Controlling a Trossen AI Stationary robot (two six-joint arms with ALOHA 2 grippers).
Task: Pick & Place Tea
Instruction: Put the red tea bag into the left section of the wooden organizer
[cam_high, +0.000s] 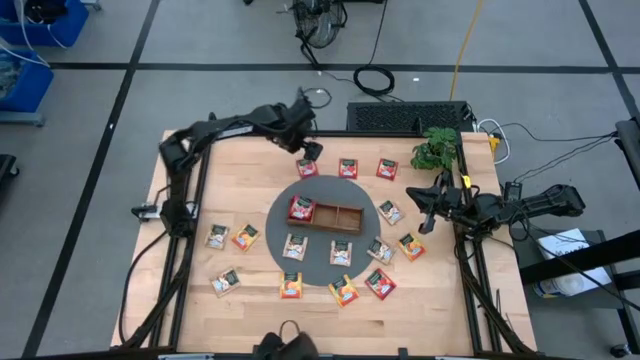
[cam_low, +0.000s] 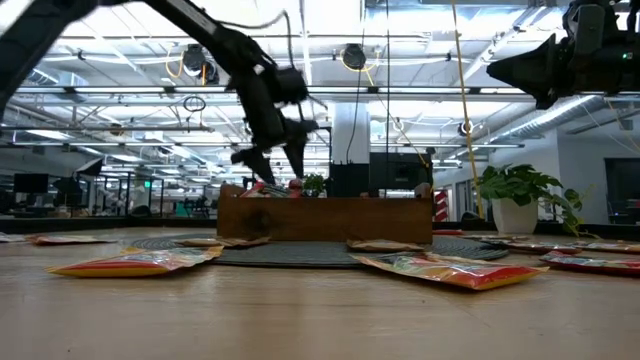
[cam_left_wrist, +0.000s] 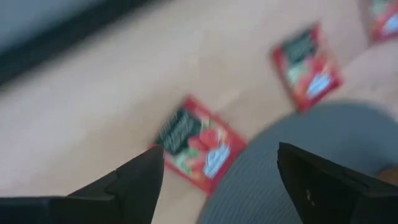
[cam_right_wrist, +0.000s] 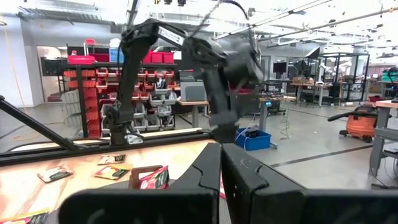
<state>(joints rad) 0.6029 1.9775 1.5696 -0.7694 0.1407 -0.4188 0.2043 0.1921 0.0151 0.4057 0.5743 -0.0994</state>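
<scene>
Wooden tabletop carries a round grey mat with a tray at its centre; 1 red packet lies in the tray's 9 o'clock compartment, two packets lie on the mat below the tray, and the other tea packets ring the mat. Left gripper hovers at 11 o'clock, fingers spread and empty, over a red packet straddling the mat's edge. Right gripper waits at 3 o'clock, fingers closed on nothing. Judged risk: that flat packet gives little to pinch, so closing fingers may slide it or snag the mat.
</scene>
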